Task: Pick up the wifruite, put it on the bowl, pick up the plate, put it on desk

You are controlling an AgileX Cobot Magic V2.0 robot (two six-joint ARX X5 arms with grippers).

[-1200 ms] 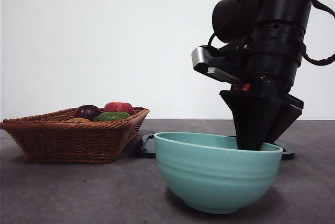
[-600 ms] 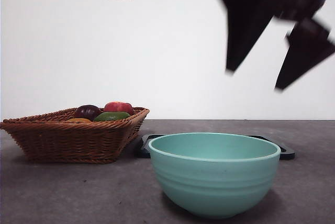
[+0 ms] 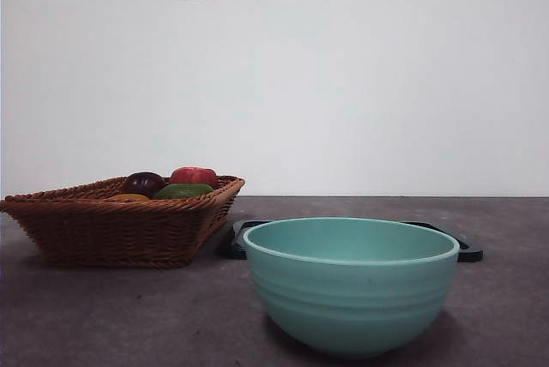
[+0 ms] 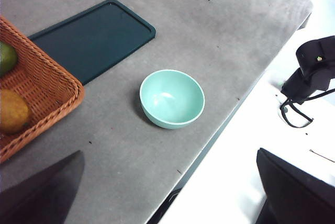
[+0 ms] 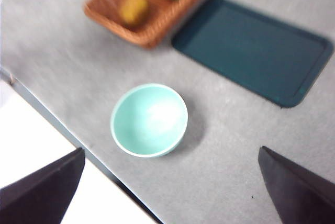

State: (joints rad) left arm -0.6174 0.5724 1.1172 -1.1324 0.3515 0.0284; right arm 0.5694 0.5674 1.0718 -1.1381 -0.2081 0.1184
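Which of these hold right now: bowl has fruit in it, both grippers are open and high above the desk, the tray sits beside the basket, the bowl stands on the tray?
1. The bowl holds fruit. False: it looks empty in both wrist views.
2. Left gripper and right gripper are open, high above the desk. True.
3. The dark tray lies beside the wicker basket. True.
4. The bowl stands on the tray. False: it stands on the desk, apart from the tray.
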